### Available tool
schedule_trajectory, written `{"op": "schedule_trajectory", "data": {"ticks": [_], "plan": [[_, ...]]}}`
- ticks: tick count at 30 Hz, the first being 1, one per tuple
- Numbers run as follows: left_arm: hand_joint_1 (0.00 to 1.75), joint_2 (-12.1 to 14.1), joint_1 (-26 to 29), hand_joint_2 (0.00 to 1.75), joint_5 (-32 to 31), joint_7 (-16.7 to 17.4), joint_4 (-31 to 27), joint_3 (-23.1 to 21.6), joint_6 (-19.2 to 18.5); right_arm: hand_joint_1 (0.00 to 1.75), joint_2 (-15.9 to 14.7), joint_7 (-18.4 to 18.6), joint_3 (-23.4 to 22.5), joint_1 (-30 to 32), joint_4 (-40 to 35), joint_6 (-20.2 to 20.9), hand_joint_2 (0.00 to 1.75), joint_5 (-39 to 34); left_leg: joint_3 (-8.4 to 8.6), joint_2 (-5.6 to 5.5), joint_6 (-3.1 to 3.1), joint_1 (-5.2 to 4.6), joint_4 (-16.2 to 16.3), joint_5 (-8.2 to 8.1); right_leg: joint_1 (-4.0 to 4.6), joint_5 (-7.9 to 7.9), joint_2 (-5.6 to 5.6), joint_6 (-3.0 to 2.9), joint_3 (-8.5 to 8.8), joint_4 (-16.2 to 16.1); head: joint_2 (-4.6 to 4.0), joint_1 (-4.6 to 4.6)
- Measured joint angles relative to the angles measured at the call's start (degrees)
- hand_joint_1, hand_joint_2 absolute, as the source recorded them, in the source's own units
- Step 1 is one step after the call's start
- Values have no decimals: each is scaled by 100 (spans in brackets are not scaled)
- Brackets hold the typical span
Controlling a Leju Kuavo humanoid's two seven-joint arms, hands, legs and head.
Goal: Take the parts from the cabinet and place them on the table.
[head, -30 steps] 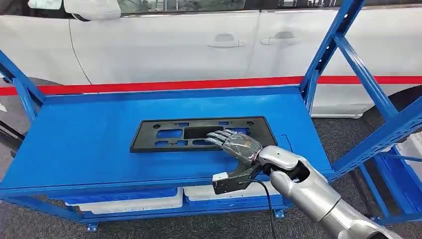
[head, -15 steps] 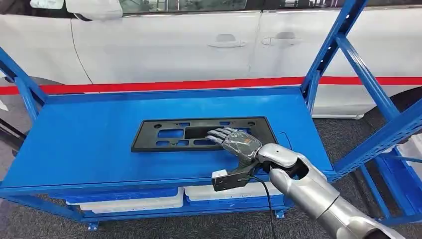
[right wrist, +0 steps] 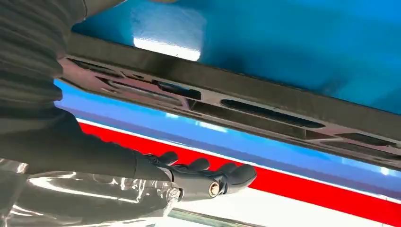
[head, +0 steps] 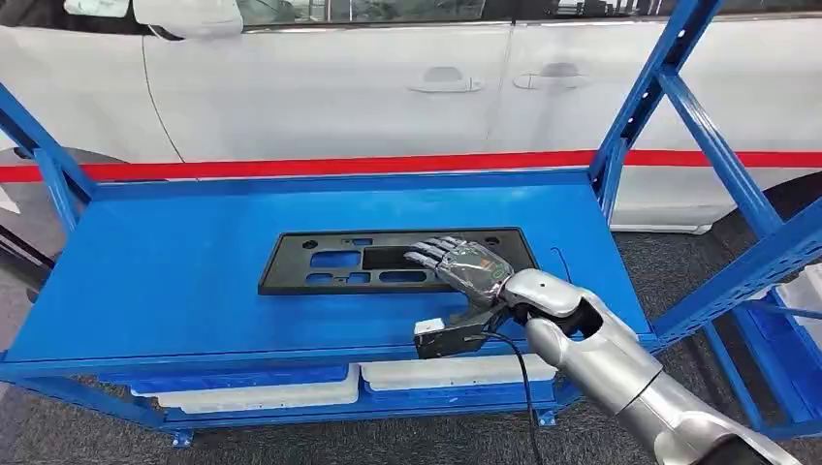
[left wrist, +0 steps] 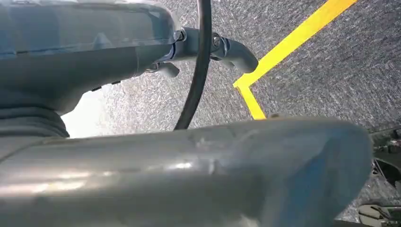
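Note:
A flat black plastic frame part (head: 291,266) with several cut-outs lies in the middle of the blue cabinet shelf (head: 155,281). My right hand (head: 463,268) is over the part's right end, fingers stretched out flat toward the left. In the right wrist view the dark fingers (right wrist: 203,176) are straight and stand a little off the black part (right wrist: 246,92), with nothing between them. My left hand (left wrist: 142,61) hangs over grey carpet with a yellow floor line (left wrist: 283,47); it holds nothing.
Blue uprights and a diagonal brace (head: 669,107) frame the shelf on the right, another upright (head: 44,165) on the left. White bins (head: 262,392) sit on the level below. A white car (head: 320,87) with a red stripe stands behind the cabinet.
My right hand has slid a little farther over the part's right end, toward the back. The part has stayed where it was; the camera shifted slightly.

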Motion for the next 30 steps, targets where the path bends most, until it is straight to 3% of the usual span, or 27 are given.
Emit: {"op": "schedule_trajectory", "data": {"ticks": [14,19,23,24,25,29,30], "plan": [[0,-48,-2,0,120,52,0,0,33,0,0,254,-4,-59,101,-361,175,551,0,-9,1,0,0,4,0,0,-8,0,3,0,0,0],[0,-85,-11,0,267,17,0,0,31,0,24,678,-155,-185,519,-643,175,1290,-1,-16,5,-1,0,7,-1,0,-18,0,5,0,0,0],[0,-92,-10,0,354,-24,0,0,28,0,28,706,-472,-231,1002,-953,175,1926,-4,-27,5,-2,1,13,-1,0,-28,0,7,0,0,0],[0,-92,-11,0,387,-44,0,0,28,31,28,726,-538,-236,1098,-977,175,2031,-5,-27,5,-2,0,12,-1,0,-28,0,8,0,0,0],[0,-92,-14,0,393,-50,0,0,28,86,28,730,-597,-236,1183,-992,175,2088,-6,-28,5,-3,0,12,-1,0,-29,0,8,0,0,0],[0,-94,-17,0,468,-81,0,0,31,77,28,754,-761,-237,1430,-953,175,2269,-8,-38,5,-3,0,13,0,0,-42,0,9,0,0,0],[0,-94,-18,0,492,-94,0,0,31,122,28,754,-802,-237,1475,-920,175,2308,-10,-41,5,-3,0,13,0,0,-46,0,8,0,0,0]]}}
